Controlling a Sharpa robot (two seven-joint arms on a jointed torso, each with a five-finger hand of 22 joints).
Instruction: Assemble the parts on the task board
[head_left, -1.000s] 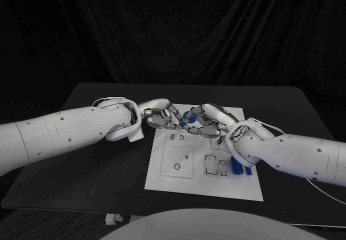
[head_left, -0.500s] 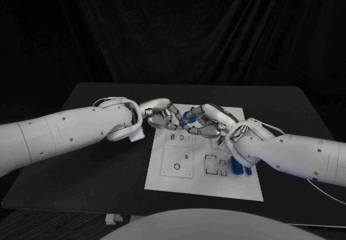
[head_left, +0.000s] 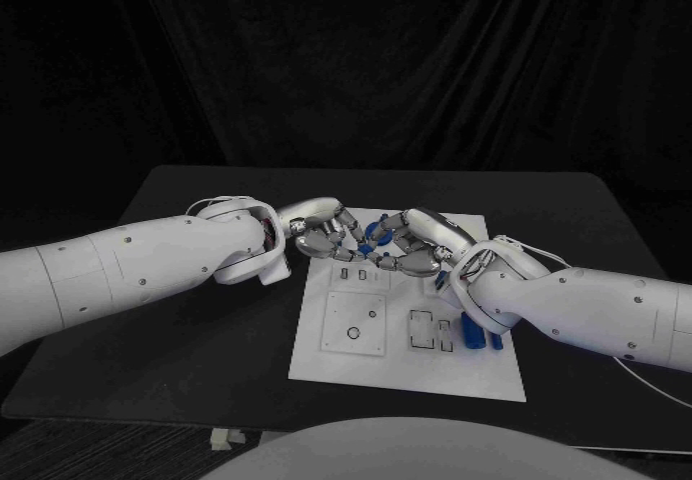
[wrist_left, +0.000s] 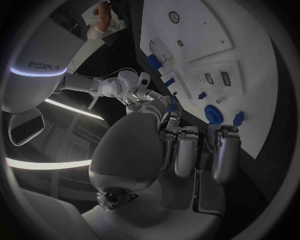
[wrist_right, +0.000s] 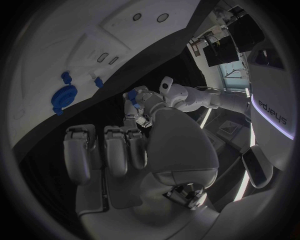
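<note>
**Both hands meet over the board's far edge**

Where the two hands come together in the upper middle of the head frame, you have the relation that matters: the left hand (head_left: 320, 232) and right hand (head_left: 415, 246) face each other, fingertips nearly touching, with a small blue part (head_left: 371, 240) between them. Neither hand is clearly nearer; the part sits in the gap, over the top edge of the board (head_left: 408, 370). Both hands have fingers curled inward around that spot, but which of them actually pinches the part you cannot tell from above. Its long axis is too hidden by fingers to read.

Lower right on the board, two long blue parts (head_left: 477, 334) lie side by side, pointing up and down the frame, just beside the right arm.

Your wrist views add what the head view hides. From the left wrist you see a round blue part (wrist_left: 212, 113) and small blue pieces standing on the board beyond the fingers (wrist_left: 226, 150). From the right wrist the same round part (wrist_right: 64, 96) shows, and the left hand (wrist_right: 142, 102) holds something blue at its fingertips.
</note>
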